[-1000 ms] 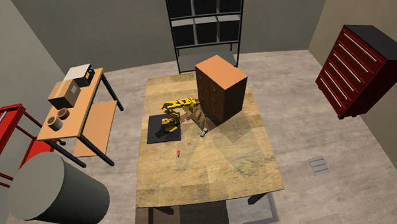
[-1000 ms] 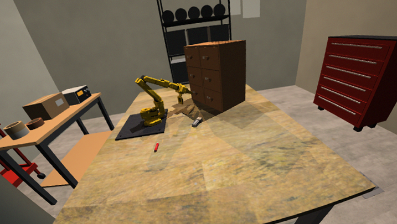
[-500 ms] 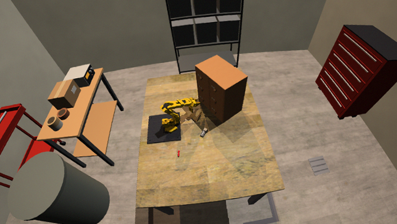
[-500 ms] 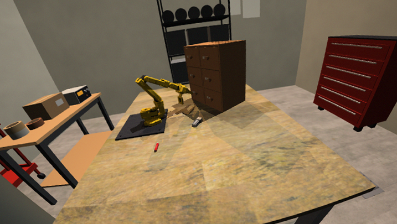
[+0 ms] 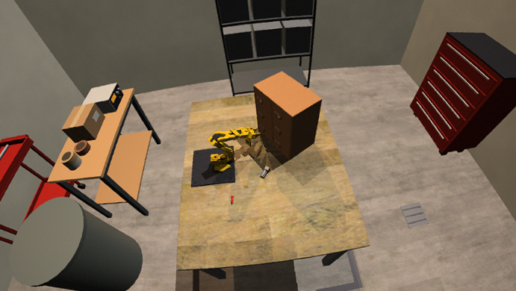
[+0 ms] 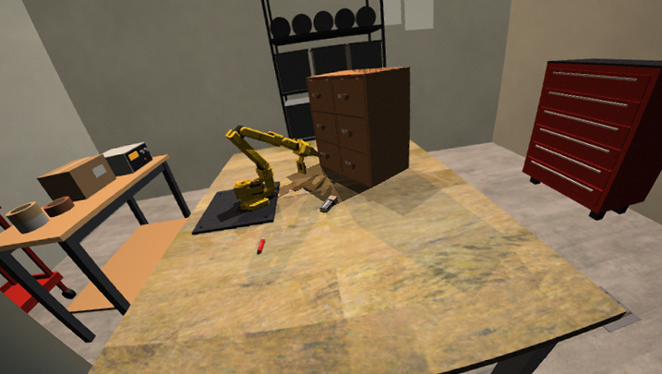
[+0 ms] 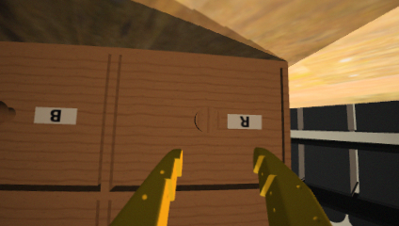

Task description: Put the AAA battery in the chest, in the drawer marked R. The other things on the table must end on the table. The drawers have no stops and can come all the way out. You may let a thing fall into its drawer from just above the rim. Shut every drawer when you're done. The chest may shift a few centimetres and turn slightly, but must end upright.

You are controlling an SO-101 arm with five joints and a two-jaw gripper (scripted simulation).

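Observation:
The brown wooden chest [image 5: 288, 113] stands at the far side of the table, all drawers shut. The wrist view is upside down: the drawer labelled R [image 7: 244, 121] is in the bottom row at the chest's corner, with a round knob [image 7: 205, 120] beside the label; drawer B [image 7: 55, 116] is beside it. My gripper [image 7: 216, 157] is open and empty, a short way in front of drawer R, its fingertips just below the knob in that view. It also shows in the exterior view [image 6: 302, 164]. A small red cylinder [image 6: 260, 245], seemingly the battery, lies on the table.
A small grey and black object [image 6: 327, 203] lies on the table near the chest's front corner. The arm's black base plate [image 5: 213, 172] lies left of the chest. A black shelf rack [image 5: 267, 21] stands behind the table.

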